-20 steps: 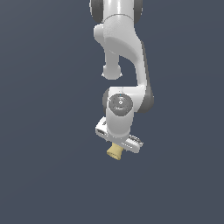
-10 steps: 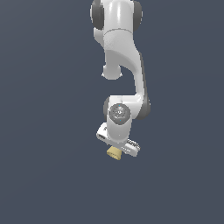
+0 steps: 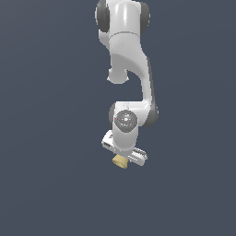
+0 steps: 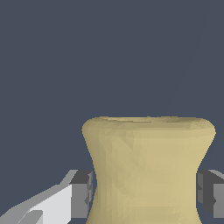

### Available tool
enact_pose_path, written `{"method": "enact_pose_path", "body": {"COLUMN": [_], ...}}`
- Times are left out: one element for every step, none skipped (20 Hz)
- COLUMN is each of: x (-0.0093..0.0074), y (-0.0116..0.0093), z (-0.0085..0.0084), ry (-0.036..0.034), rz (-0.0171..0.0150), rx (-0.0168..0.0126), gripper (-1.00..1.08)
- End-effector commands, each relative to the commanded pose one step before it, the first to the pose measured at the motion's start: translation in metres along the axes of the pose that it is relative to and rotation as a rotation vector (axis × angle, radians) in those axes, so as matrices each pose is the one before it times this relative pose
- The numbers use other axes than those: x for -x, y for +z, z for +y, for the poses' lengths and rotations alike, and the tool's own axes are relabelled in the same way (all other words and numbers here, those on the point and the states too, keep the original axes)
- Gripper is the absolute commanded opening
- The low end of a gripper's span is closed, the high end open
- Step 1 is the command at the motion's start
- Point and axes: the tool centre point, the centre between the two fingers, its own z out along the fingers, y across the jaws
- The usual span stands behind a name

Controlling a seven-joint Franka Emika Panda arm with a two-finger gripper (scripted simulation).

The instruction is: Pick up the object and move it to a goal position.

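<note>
From my station I see the gripper (image 3: pixel 120 159) clamped on the object (image 3: pixel 120 161) — the pale tan spool (image 4: pixel 148 170) sits between the two dark finger pads (image 4: pixel 82 193), pinched at its narrow waist, not yet lifted, under the white arm (image 3: pixel 126 69) against plain dark background.

One white robot arm (image 3: pixel 126 73) observed; one gripper (image 3: pixel 123 157) fitted, with two grey fingertip pads (image 4: pixel 81 192) visible; one tan-yellow spool-shaped object (image 4: pixel 146 170) present.

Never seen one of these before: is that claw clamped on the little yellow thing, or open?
Shut on it. In the wrist view, dark finger pads press both sides of the spool's narrow waist.
</note>
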Motion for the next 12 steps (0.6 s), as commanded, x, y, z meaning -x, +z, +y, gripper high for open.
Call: {"method": "enact_pose_path", "body": {"x": [-0.00011,0.0,0.0,0.0,0.00011,0.0,-0.00001,-0.00002,-0.00003,-0.00004,-0.00005,-0.00006], "y": [-0.00012,0.0,0.0,0.0,-0.00005,-0.00011,-0.00034,-0.00058,-0.00081,-0.00105,-0.0013,-0.00156], "z": [-0.0001,0.0,0.0,0.0,0.00007,0.00022,0.00067,0.00111,0.00157,0.00204,0.00252,0.00302], "ry": [-0.00005,0.0,0.0,0.0,0.0,0.0,0.0,0.0,0.0,0.0,0.0,0.0], "rz": [0.00027,0.0,0.0,0.0,0.0,0.0,0.0,0.0,0.0,0.0,0.0,0.0], "rx": [-0.00017,0.0,0.0,0.0,0.0,0.0,0.0,0.0,0.0,0.0,0.0,0.0], "gripper": [-1.0,-1.0,-1.0,-1.0,-1.0,-1.0,-1.0,-1.0,-1.0,-1.0,-1.0,-1.0]}}
